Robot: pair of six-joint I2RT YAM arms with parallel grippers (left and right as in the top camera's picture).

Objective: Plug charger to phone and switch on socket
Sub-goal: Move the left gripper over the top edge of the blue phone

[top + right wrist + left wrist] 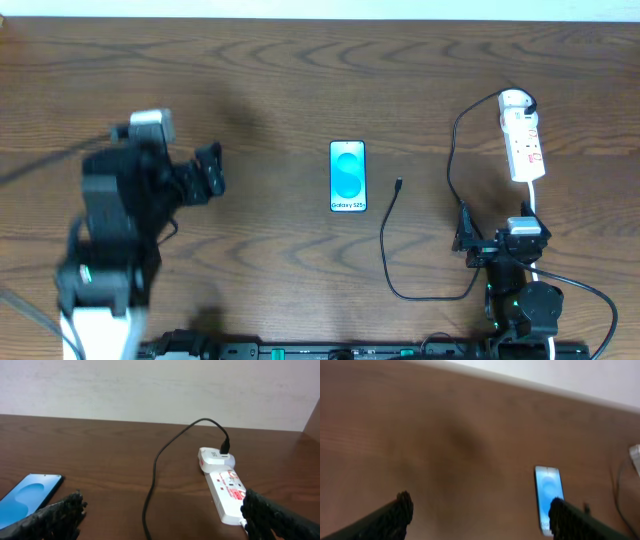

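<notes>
Charger (385, 235): you see the thin black cable lying loose on the surface (250, 80). Its small plug tip (399, 184) rests just right of the phone (347, 177), near it but not touching. From the tip the cable runs toward the near edge, loops right, then climbs to the far end of the socket (524, 142).

There it enters a white adapter (215, 456) seated at the head of the strip. You cannot read the switch position from any view.

Phone: flat, screen up and lit blue-white, long side running near to far, mid-surface. Nothing is plugged into it.

Socket: on the right side of the surface, well apart from the phone. A white cord (533, 200) leaves its near end.

Left pincer (210, 172): spread wide and holding nothing. It hovers well left of the phone. Its wrist view is blurred, with the phone showing by the right finger.

Right pincer (162, 502): spread wide and empty, near the front edge. The cable passes between its fingers in the wrist view, phone to the left, socket to the right.
</notes>
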